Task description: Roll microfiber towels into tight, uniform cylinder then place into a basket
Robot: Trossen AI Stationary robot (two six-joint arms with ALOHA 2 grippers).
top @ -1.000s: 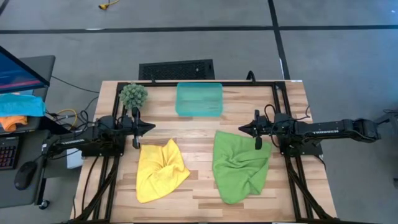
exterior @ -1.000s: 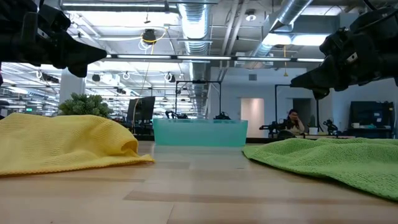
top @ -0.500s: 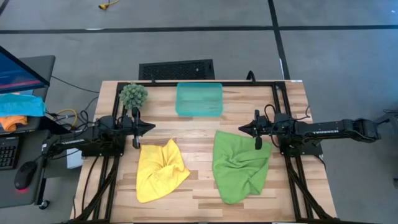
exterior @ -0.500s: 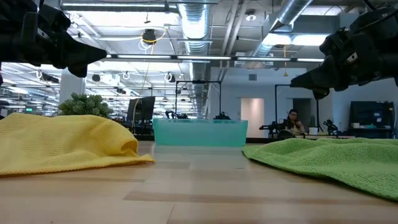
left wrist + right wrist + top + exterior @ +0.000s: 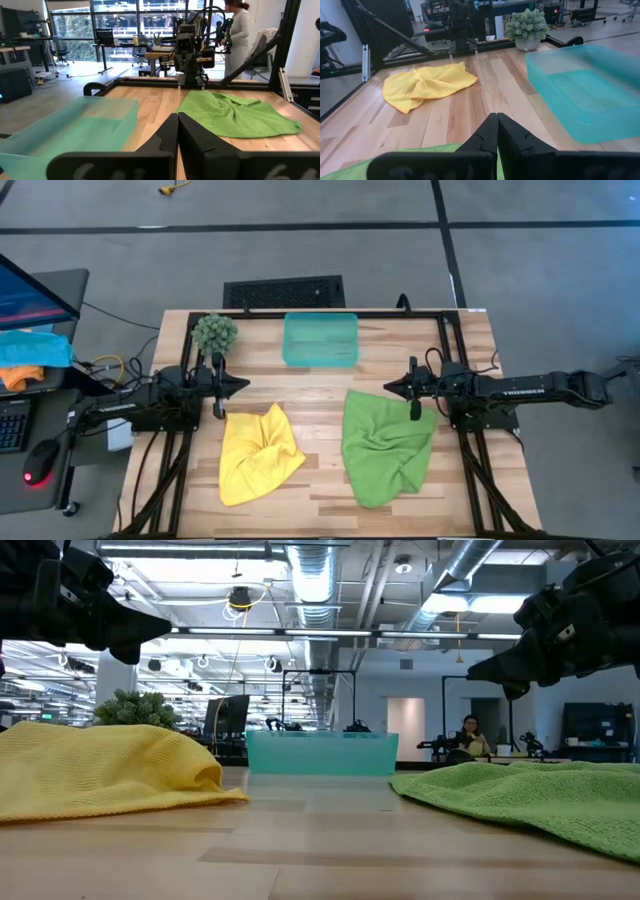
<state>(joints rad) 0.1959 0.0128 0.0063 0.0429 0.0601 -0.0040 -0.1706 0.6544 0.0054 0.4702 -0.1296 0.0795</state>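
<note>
The yellow towel (image 5: 258, 453) lies crumpled on the table at the left centre; it also shows in the right wrist view (image 5: 427, 85). The larger lime green towel (image 5: 385, 445) lies crumpled at the right centre, also in the left wrist view (image 5: 232, 114). The teal basket (image 5: 320, 339) stands at the far centre. My left gripper (image 5: 245, 384) hangs shut above the table, just past the yellow towel's far edge (image 5: 177, 120). My right gripper (image 5: 388, 388) hangs shut above the green towel's far edge (image 5: 497, 120). Neither touches anything.
A fuzzy green ball-shaped plant (image 5: 214, 333) stands at the far left corner. Black frame rails (image 5: 450, 350) run along the table's far and side edges. Bare wood shows between the two towels (image 5: 322, 430). A person stands in the room beyond the table (image 5: 239, 30).
</note>
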